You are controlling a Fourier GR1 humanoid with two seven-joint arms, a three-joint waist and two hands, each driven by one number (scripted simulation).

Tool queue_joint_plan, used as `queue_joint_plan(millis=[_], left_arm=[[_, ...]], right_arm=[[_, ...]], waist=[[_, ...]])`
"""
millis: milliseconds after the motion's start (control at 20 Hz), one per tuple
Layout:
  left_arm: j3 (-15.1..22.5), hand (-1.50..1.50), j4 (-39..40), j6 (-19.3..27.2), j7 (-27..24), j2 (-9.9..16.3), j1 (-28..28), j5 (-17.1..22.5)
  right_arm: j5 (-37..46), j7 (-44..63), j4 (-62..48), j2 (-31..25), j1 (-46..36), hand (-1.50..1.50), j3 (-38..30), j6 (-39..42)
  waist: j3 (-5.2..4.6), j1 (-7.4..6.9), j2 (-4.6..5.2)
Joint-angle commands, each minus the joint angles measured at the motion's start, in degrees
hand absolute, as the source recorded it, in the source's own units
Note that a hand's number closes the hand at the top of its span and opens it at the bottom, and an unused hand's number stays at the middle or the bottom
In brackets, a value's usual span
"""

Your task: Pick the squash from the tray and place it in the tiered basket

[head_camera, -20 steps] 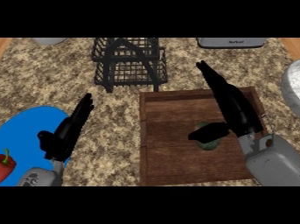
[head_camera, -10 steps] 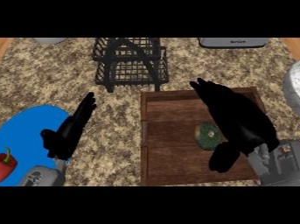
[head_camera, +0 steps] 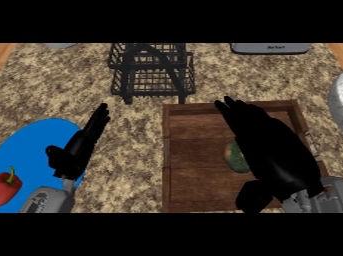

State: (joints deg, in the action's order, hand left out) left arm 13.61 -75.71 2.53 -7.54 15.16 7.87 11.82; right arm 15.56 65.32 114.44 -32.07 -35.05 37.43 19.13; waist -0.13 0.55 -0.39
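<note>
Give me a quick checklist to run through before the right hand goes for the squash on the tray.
1. Squash in the wooden tray: ok, though partly hidden by the hand.
2. Right hand over the squash: ok, spread above the tray.
3. Right hand fingers straight, not yet curled round the squash: ok.
4. Contact between hand and squash: cannot tell.
5. Tiered basket upright beyond the tray: ok.
6. Left hand out of the way: ok, open over the blue plate, apart from the red pepper.
</note>
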Motion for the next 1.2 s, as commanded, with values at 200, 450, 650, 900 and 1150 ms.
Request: queue_joint_plan(millis=[200, 450, 650, 900, 1150], left_arm=[[-0.1, 0.00, 0.5, -0.5, -1.9, -0.4, -1.7, -0.7], [-0.5, 0.00, 2.1, -1.4, -1.0, -0.9, 1.1, -1.5], [-1.9, 0.00, -1.2, -2.0, 0.0, -0.1, -0.6, -1.1], [-0.5, 0.00, -0.5, 0.8, 1.3, -3.8, -0.1, -3.1], [-4.5, 0.00, 1.8, -5.0, 0.7, -0.5, 1.7, -1.2]], right_arm=[[5.5, 14.7, -4.9, 2.8, 2.3, -1.50, 4.5, 3.1], [7.7, 11.0, -8.3, 5.9, 4.4, -1.50, 2.3, 2.5], [11.3, 6.1, -7.1, 4.7, 9.6, -1.50, 1.1, 2.6], [17.3, 3.8, -10.8, 7.0, 13.8, -1.50, 0.7, -1.1], [17.0, 0.2, -14.8, 9.4, 11.9, -1.50, -4.7, 3.4]], waist=[[-0.02, -0.27, 0.11], [0.05, -0.40, 0.37], [0.10, -0.51, 0.27], [0.12, -0.31, 0.29], [0.10, -0.60, 0.41]])
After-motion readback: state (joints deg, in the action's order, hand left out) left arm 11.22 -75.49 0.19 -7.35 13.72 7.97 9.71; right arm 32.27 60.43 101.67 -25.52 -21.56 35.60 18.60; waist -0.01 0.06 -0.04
